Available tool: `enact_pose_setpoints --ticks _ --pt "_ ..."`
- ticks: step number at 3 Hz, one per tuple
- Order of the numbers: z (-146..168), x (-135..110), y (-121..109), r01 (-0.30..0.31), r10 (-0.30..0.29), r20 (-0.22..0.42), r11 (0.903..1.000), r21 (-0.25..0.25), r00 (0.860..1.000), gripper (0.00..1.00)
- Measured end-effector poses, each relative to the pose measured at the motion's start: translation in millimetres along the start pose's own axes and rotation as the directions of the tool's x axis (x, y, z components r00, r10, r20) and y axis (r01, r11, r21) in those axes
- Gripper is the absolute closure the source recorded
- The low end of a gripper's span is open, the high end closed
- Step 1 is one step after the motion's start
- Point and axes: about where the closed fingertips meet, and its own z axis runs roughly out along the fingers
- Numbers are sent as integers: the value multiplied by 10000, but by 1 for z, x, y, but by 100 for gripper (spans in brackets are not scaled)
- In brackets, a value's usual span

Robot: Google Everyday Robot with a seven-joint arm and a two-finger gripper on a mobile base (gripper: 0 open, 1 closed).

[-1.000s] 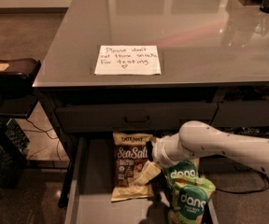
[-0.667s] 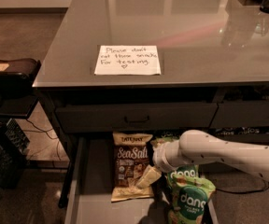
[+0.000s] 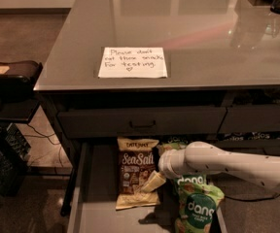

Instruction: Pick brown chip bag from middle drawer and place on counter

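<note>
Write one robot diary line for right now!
claw: low in middle drawer, at lower right of brown chip bag | bag: lying in drawer | counter: no bag yet

We read a handwritten white note (image 3: 132, 62) on the worktop (image 3: 203, 33): "Please don't … these snacks, for testing", with a small heart below. In the middle drawer (image 3: 98, 188), the brown chip bag (image 3: 136, 166) says "Sea Salt" in white; its top-edge lettering is too small for us. The claw (image 3: 154, 181) sits at that bag's right edge. Right of it, the near green bag (image 3: 198, 210) reads "dang".
</note>
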Motion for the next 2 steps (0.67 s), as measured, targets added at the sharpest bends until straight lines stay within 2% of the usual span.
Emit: enact_pose_setpoints --ticks 2 --pt "31 7 -17 -107 105 107 9998 149 9999 0"
